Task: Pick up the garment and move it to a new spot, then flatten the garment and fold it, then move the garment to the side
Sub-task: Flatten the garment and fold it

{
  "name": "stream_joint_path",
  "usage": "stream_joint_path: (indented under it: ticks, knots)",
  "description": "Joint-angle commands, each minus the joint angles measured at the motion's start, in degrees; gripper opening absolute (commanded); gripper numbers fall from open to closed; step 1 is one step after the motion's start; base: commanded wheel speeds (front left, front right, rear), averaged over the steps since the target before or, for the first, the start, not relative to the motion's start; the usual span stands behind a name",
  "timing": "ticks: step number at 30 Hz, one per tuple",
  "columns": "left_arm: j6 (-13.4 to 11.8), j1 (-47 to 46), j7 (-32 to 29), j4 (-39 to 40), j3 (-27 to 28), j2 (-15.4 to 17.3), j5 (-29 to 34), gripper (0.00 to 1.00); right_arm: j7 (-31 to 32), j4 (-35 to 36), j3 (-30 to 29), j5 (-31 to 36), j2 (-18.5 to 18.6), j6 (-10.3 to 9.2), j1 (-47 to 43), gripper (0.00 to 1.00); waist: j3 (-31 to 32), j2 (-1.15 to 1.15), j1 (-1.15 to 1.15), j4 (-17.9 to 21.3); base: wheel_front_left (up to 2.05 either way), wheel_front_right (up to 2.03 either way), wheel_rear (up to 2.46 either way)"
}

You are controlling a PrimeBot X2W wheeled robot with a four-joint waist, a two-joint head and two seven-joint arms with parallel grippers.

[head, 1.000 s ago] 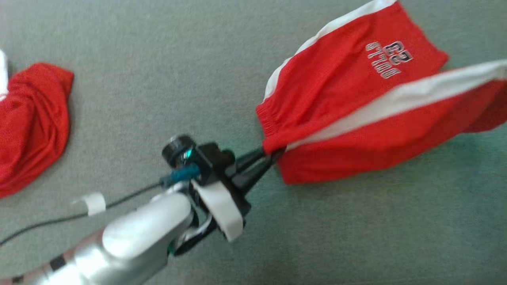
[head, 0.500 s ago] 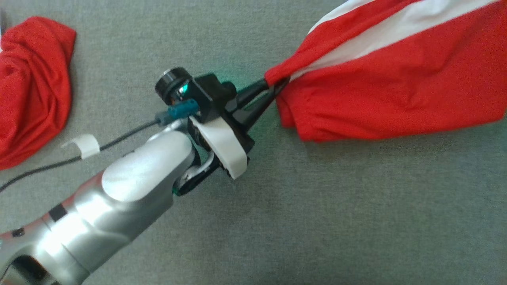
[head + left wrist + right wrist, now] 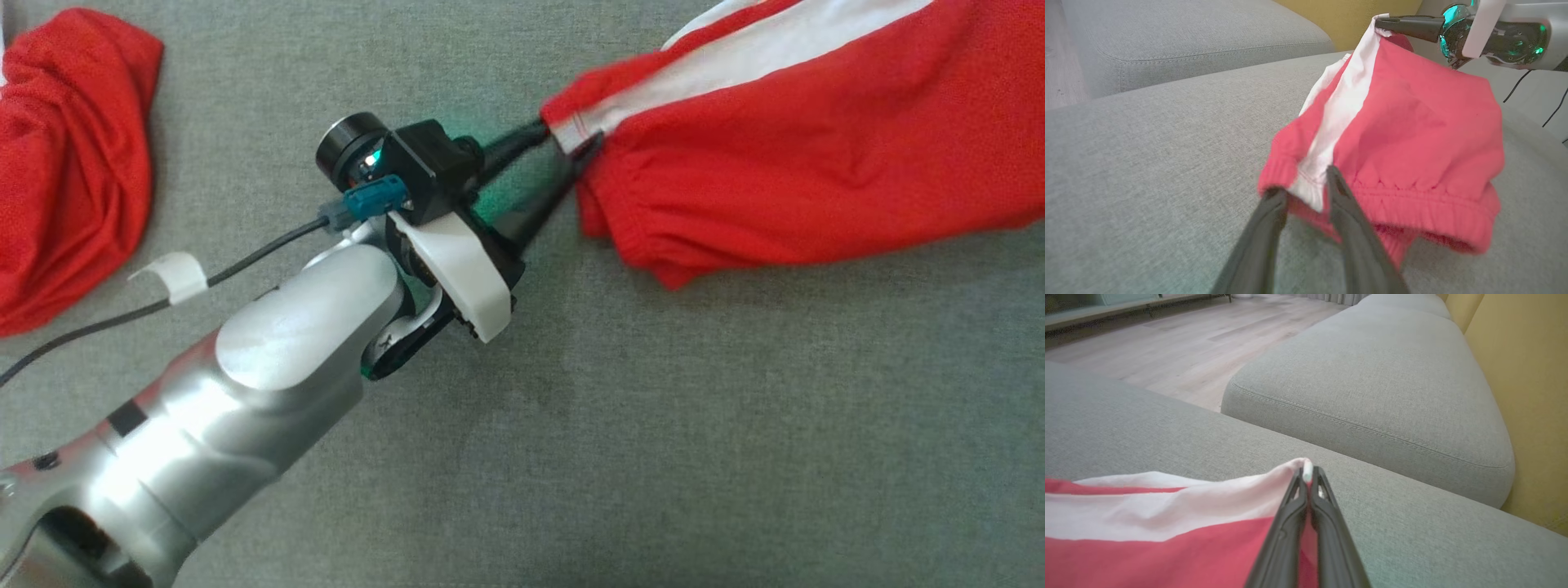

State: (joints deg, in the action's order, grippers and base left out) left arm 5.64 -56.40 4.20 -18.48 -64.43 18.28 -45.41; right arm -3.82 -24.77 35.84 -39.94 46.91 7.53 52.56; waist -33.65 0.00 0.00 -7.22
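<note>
The garment (image 3: 816,139) is a pair of red shorts with a white side stripe, stretched across the grey sofa seat at the upper right of the head view. My left gripper (image 3: 569,139) stands open at its waistband corner, and the elastic hem lies loosely between the spread fingers (image 3: 1347,216). In the left wrist view the garment (image 3: 1412,134) sags toward the seat. My right gripper (image 3: 1306,471) is shut on the white stripe edge of the garment (image 3: 1167,522). The right gripper (image 3: 1378,22) holds that far end raised.
A second red garment (image 3: 73,155) lies crumpled at the far left of the seat. My left arm's black cable (image 3: 245,265) trails beside it. Beyond the seat are another grey cushion (image 3: 1372,375), a yellow wall (image 3: 1527,396) and wood floor (image 3: 1167,343).
My left gripper's fingers have parted from a tight pinch on the waistband corner. The garment has been drawn out to the right. The head camera has shifted, so the whole view has slid.
</note>
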Motion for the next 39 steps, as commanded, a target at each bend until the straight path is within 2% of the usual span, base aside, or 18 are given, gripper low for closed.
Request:
stream_joint_path:
  ticks: [1, 2, 3, 7, 11, 15, 17, 18, 21, 25, 30, 39]
  knots:
    - [0.0, -1.6, 0.7, 0.5, 2.5, 0.8, -0.2, 0.83, -1.6, -0.6, 0.4, -0.6, 0.3, -0.04, 0.3, 0.49, 0.4, 0.0, 0.0, 0.2, 0.0, 0.0, 0.0]
    - [-0.1, -1.4, 0.9, 0.0, 2.4, 0.7, -0.2, 0.98, -2.8, -1.9, 0.8, -0.7, -0.4, -0.04, 0.7, 0.94, 0.7, 0.0, 0.0, 0.3, 0.0, 0.0, 0.0]
    - [-0.4, -1.0, 1.3, -0.5, 2.6, 0.5, -0.4, 1.0, -4.2, -3.3, 0.9, -0.7, -1.2, -0.04, 1.0, 1.0, 1.1, 0.0, 0.0, 0.5, 0.0, 0.0, 0.0]
    - [-2.2, 2.0, 4.7, -2.3, 3.4, -0.2, -1.0, 1.0, -8.9, -7.5, 1.1, -1.7, -3.9, -0.04, 0.2, 1.0, 4.1, 0.0, 0.0, 1.2, 0.0, 0.0, 0.0]
    - [-7.1, 6.7, 9.2, -3.6, 5.9, -1.1, -0.9, 1.0, -10.8, -9.2, -0.4, -2.7, -5.4, -0.04, -3.8, 1.0, 7.9, 0.0, 0.0, 1.8, 0.0, 0.0, 0.0]
    - [-12.4, 13.0, 10.7, -2.6, 9.0, -1.9, 1.4, 1.0, -11.1, -8.9, -3.9, -3.8, -6.9, -0.04, -11.0, 1.0, 11.8, 0.0, 0.0, 1.6, 0.0, 0.0, 0.0]
    - [-15.0, 16.9, 10.7, 0.5, 12.9, -2.8, 3.9, 1.0, -11.1, -8.4, -5.6, -4.2, -7.3, -0.04, -14.9, 1.0, 13.5, 0.0, 0.0, 1.2, 0.0, 0.0, 0.0]
    - [-17.4, 21.8, 10.8, 4.3, 17.3, -4.0, 7.3, 1.0, -11.2, -8.3, -7.2, -4.9, -7.9, -0.04, -18.6, 1.0, 14.8, 0.0, 0.0, 0.5, 0.0, 0.0, 0.0]
    - [-19.6, 29.2, 10.8, 9.6, 23.0, -6.6, 13.0, 1.0, -11.2, -9.2, -9.9, -5.5, -8.5, -0.04, -22.6, 1.0, 16.1, 0.0, 0.0, -1.0, 0.0, 0.0, 0.0]
    - [-19.7, 36.8, 10.8, 14.6, 28.5, -10.4, 20.5, 1.0, -11.0, -13.2, -14.2, -5.6, -9.2, -0.04, -24.4, 1.0, 16.5, 0.0, 0.0, -3.9, 0.0, 0.0, 0.0]
    - [-18.0, 42.5, 10.8, 18.2, 32.1, -13.7, 27.2, 1.0, -8.8, -19.2, -18.1, -4.9, -8.9, -0.04, -23.5, 1.0, 15.6, 0.0, 0.0, -8.2, 0.0, 0.0, 0.0]
    - [-15.3, 44.9, 10.8, 19.7, 34.5, -15.3, 30.5, 1.0, -1.8, -25.6, -20.2, -5.4, -9.2, -0.04, -21.6, 1.0, 12.8, 0.0, 0.0, -12.3, 0.0, 0.0, 0.0]
